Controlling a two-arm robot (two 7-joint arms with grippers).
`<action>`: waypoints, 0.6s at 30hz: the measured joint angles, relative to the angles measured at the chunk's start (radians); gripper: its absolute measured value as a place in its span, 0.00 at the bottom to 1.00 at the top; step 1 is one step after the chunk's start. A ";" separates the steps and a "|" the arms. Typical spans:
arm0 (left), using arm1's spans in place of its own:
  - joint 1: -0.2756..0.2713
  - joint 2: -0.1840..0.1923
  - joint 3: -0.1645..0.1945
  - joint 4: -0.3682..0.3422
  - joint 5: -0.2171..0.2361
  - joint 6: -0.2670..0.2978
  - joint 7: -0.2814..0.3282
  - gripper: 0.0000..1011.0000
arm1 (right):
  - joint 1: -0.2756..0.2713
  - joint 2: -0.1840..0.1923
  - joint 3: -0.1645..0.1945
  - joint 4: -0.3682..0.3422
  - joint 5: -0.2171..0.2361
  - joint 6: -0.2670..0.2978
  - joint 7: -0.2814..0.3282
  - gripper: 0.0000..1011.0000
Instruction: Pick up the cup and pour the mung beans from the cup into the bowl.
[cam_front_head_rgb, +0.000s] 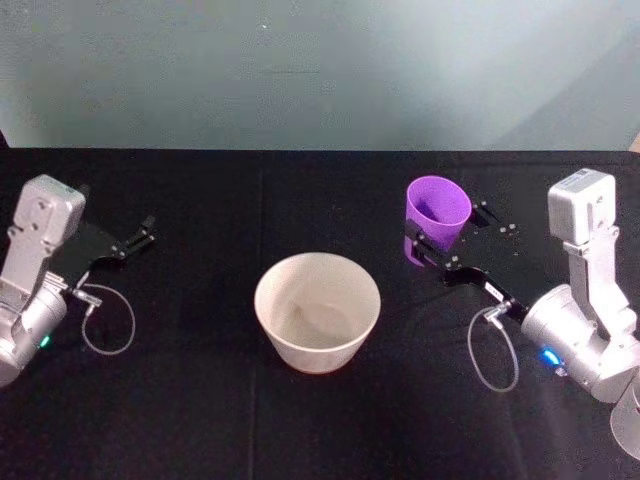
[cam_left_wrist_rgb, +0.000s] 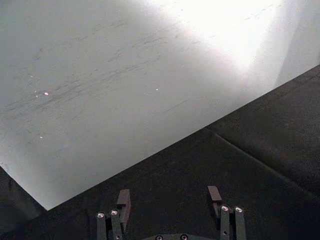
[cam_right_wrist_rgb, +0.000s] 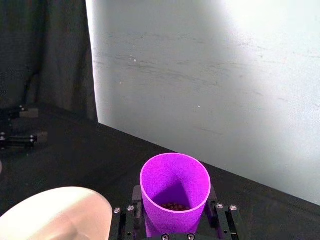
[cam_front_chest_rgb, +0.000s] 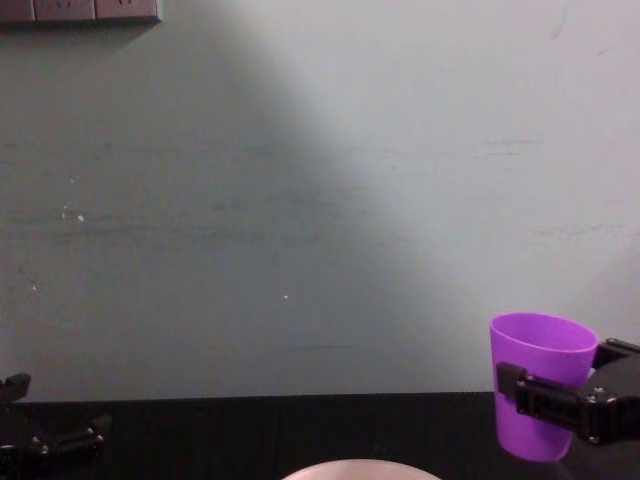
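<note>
The cup (cam_front_head_rgb: 437, 215), with beans (cam_right_wrist_rgb: 174, 205) inside, is upright in the right pincer (cam_front_head_rgb: 447, 232), closed around it, right of the bowl (cam_front_head_rgb: 262, 300). The left pincer (cam_left_wrist_rgb: 169, 197) is spread and empty, far left.

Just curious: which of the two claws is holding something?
The right gripper, shut around the purple cup; the left gripper is open and empty.

The bowl (cam_front_head_rgb: 317, 310) stands mid-table (cam_front_head_rgb: 200, 400), with the cup (cam_front_head_rgb: 437, 212) behind it and to its right, clasped between the jaws of the right gripper (cam_front_head_rgb: 450, 228). The mung beans (cam_right_wrist_rgb: 175, 205) lie in the cup's bottom. The left gripper (cam_front_head_rgb: 135, 240) sits well apart to the bowl's left, jaws spread.
</note>
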 joint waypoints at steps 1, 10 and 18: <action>0.000 0.000 0.000 0.000 0.000 0.000 0.000 0.99 | 0.000 0.000 0.000 0.000 0.000 0.000 0.000 0.72; 0.000 0.000 0.000 0.000 0.000 0.000 0.000 0.99 | 0.006 0.009 -0.012 -0.017 -0.049 0.014 -0.011 0.72; 0.000 0.000 0.000 0.000 0.000 0.000 0.000 0.99 | 0.019 0.033 -0.045 -0.059 -0.169 0.045 -0.032 0.72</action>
